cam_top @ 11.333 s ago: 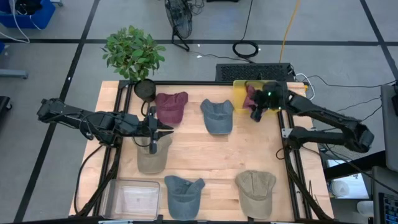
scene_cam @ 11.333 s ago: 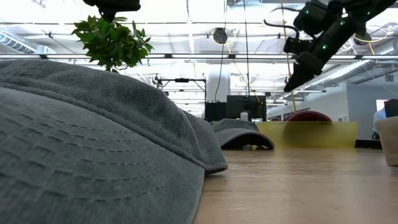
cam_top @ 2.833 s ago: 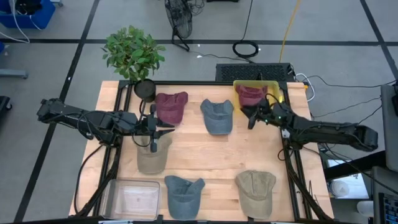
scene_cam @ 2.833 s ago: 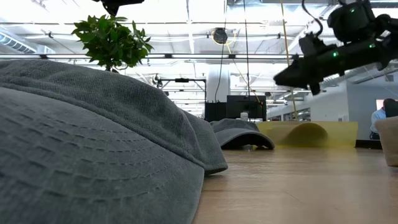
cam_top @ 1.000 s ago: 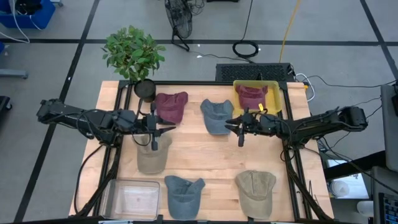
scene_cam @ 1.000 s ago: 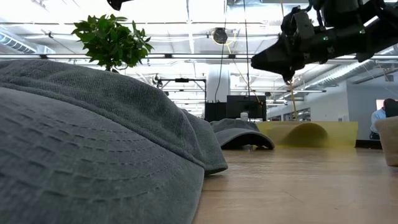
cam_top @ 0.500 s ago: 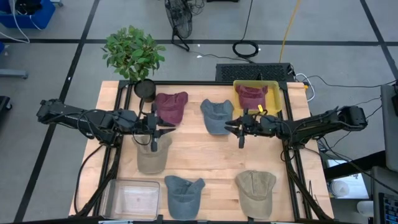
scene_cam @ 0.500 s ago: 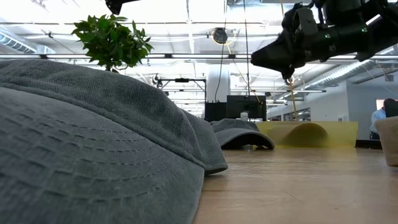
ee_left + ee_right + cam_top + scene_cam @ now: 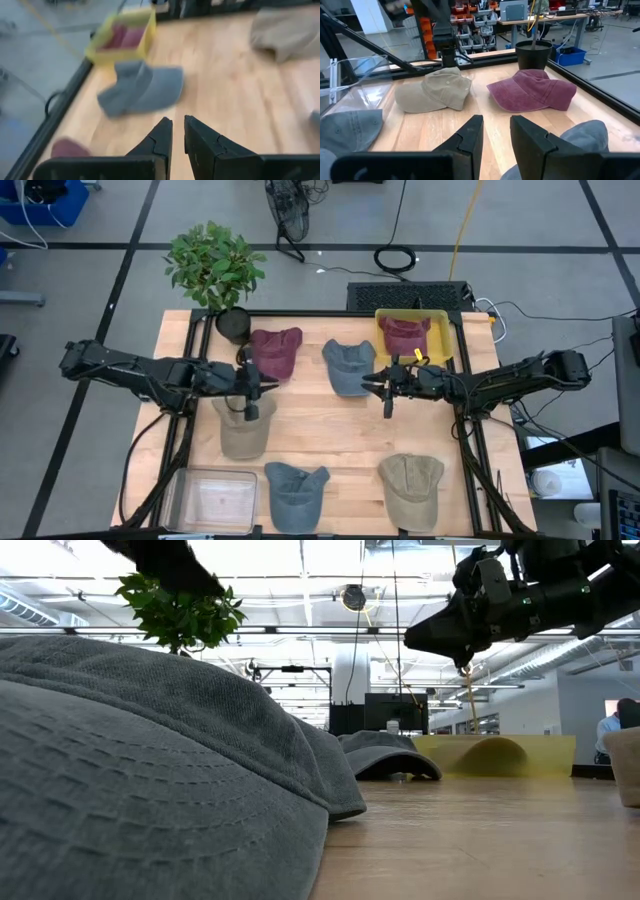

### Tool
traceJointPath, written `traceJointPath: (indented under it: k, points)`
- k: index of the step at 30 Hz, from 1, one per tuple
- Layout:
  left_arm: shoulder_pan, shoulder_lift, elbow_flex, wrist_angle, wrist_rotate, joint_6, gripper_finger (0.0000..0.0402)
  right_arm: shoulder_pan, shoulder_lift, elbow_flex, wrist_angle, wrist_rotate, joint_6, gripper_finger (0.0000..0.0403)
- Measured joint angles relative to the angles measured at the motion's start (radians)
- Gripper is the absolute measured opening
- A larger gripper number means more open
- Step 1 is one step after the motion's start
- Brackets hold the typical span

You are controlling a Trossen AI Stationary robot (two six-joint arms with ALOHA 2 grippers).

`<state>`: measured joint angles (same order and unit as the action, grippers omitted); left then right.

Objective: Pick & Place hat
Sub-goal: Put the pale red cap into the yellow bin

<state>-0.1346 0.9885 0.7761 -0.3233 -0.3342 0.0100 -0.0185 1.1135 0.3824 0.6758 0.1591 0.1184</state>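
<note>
Several caps lie brim-flat on the wooden table: a maroon one (image 9: 275, 350), a grey-blue one (image 9: 349, 366), a tan one (image 9: 243, 430), a second grey-blue (image 9: 295, 488) and a second tan (image 9: 412, 485). Another maroon cap (image 9: 404, 333) sits in the yellow bin (image 9: 440, 320). My left gripper (image 9: 251, 410) (image 9: 178, 122) hangs above the tan cap's far part, fingers nearly together, holding nothing. My right gripper (image 9: 367, 385) (image 9: 496, 122) hovers just right of the grey-blue cap's brim, fingers slightly apart and empty; it is high in the low view (image 9: 412, 640).
A potted plant (image 9: 213, 265) stands at the far left corner. A clear plastic container (image 9: 212, 498) sits at the near left corner. Bare wood lies in the middle (image 9: 330, 425). In the low view a grey-blue cap (image 9: 150, 770) fills the foreground.
My left gripper has dropped and tipped down toward the tan cap; in the low view its arm now enters at the top left. The right arm has left the maroon cap in the yellow bin and moved toward the grey-blue cap; the other caps have kept still.
</note>
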Motion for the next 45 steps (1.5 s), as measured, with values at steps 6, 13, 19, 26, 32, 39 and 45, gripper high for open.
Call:
traceJointPath:
  k: [6, 13, 19, 26, 32, 39, 45]
  points:
    - [0.055, 0.105, 0.000, -0.074, 0.019, -0.013, 0.0067, -0.002, 0.000, 0.000, 0.001, 0.001, 0.000, 0.0084]
    - [0.071, 0.239, 0.000, -0.086, -0.147, 0.021, 0.0123, -0.003, 0.000, 0.000, 0.000, 0.026, -0.008, 0.0084]
    - [0.080, 0.307, 0.000, -0.114, -0.123, 0.012, 0.0189, -0.003, 0.000, 0.000, -0.009, 0.025, -0.008, 0.0084]
    - [0.102, 0.365, 0.000, -0.140, -0.119, 0.006, 0.0219, -0.003, 0.000, 0.000, -0.015, 0.026, -0.008, 0.0084]
    - [0.133, 0.366, 0.000, -0.164, -0.119, -0.016, 0.0221, -0.003, 0.000, -0.001, -0.015, 0.027, -0.008, 0.0084]
    - [0.143, 0.412, -0.016, -0.281, -0.120, -0.076, 0.0205, -0.013, 0.000, -0.001, -0.002, 0.027, -0.050, 0.0084]
    - [0.154, 0.482, -0.019, -0.246, -0.202, -0.069, 0.0185, -0.063, 0.000, -0.001, 0.032, 0.025, -0.054, 0.0084]
